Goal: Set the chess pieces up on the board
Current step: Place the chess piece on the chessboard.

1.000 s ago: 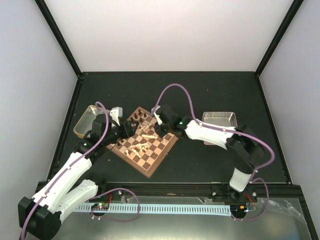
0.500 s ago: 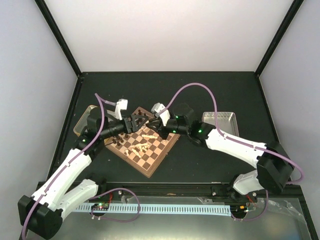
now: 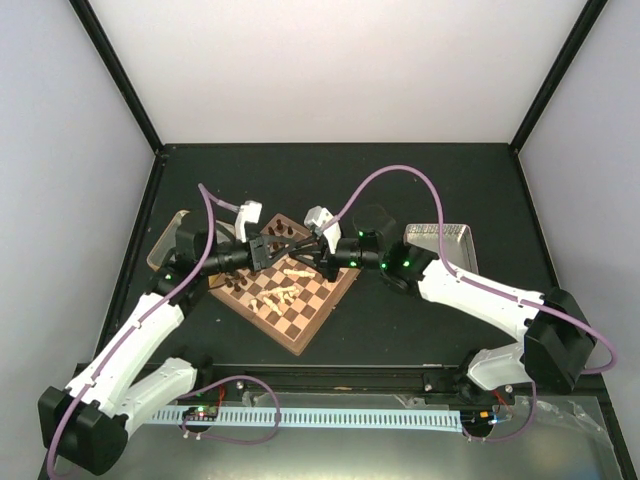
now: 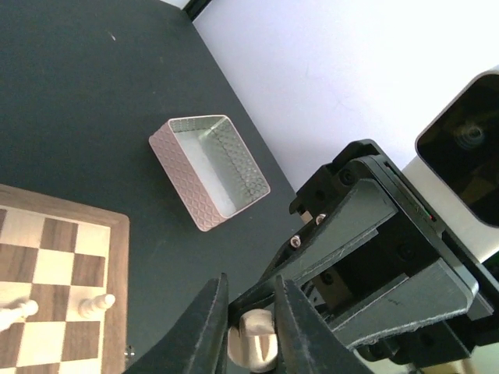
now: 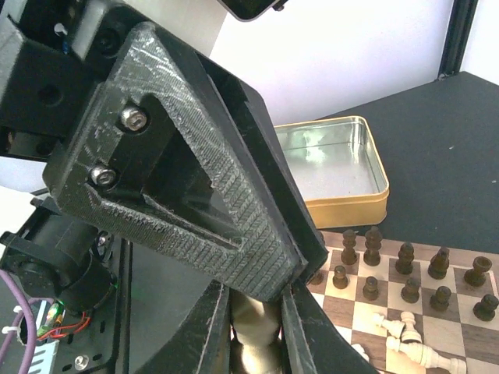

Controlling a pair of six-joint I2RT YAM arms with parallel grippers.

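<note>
The dark counter (image 3: 400, 180) is carrying a wooden chessboard (image 3: 305, 328), a gold-tan tin (image 3: 158, 252) lying left of it and a pinkish tray (image 3: 445, 234) lying right.

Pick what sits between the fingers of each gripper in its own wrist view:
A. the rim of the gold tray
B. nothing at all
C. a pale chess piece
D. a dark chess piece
C: the left gripper and the right gripper each have their fingers closed against a pale chess piece.
</note>
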